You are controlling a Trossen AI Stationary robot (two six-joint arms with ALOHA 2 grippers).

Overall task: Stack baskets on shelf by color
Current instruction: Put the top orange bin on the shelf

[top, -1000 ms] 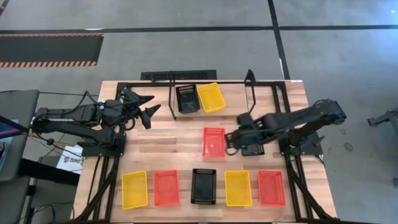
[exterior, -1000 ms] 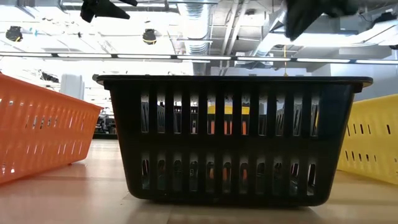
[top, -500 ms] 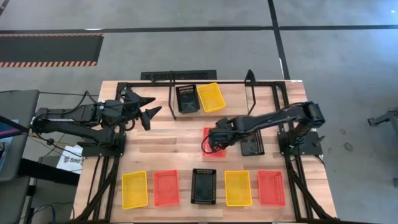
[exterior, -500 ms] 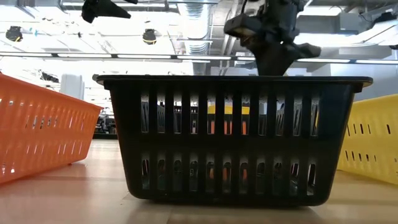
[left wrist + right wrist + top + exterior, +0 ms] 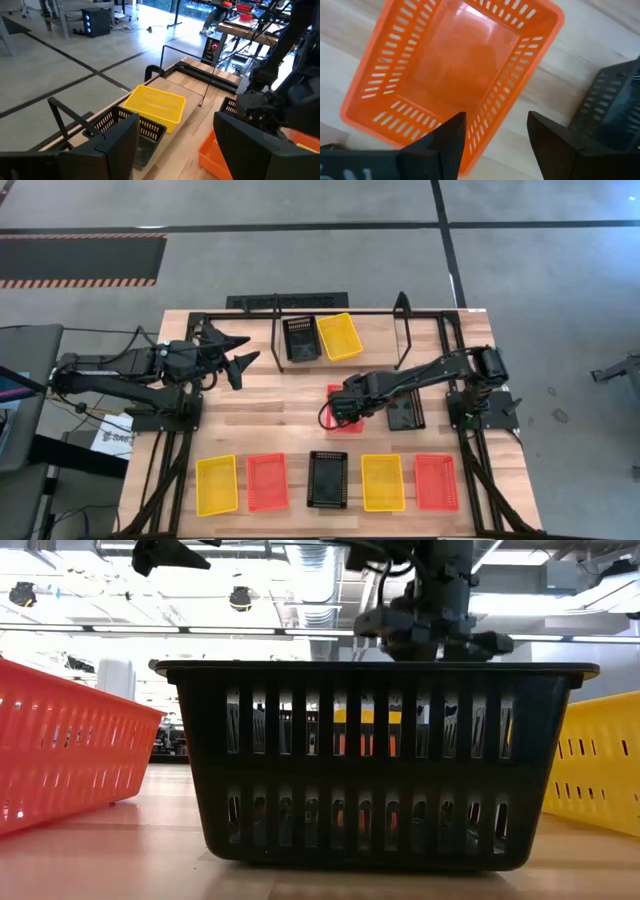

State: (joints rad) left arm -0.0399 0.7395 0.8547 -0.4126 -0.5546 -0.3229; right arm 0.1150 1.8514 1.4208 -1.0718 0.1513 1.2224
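Observation:
My right gripper [image 5: 335, 412] hovers open over a red-orange basket [image 5: 455, 70] lying mid-table. In the right wrist view its fingers stand on either side of the basket's long side wall [image 5: 492, 127], one over the inside and one outside; I see no touch. A black basket [image 5: 406, 413] lies just to the right. On the black rod shelf [image 5: 400, 310] at the far edge sit a black basket [image 5: 300, 338] and a yellow basket [image 5: 338, 336]. My left gripper [image 5: 236, 360] waits open in the air at the far left.
Along the near edge lie several baskets in a row: yellow [image 5: 217, 485], red [image 5: 267, 482], black [image 5: 327, 479], yellow [image 5: 382, 482], red [image 5: 436, 481]. Black rail frames [image 5: 165, 460] run along both table sides. Bare wood lies between the row and the middle baskets.
My right gripper has swung toward the table's left edge, away from above the black mid-table basket to over the red-orange one, and has come down closer to it. The black basket stays on the table, now uncovered.

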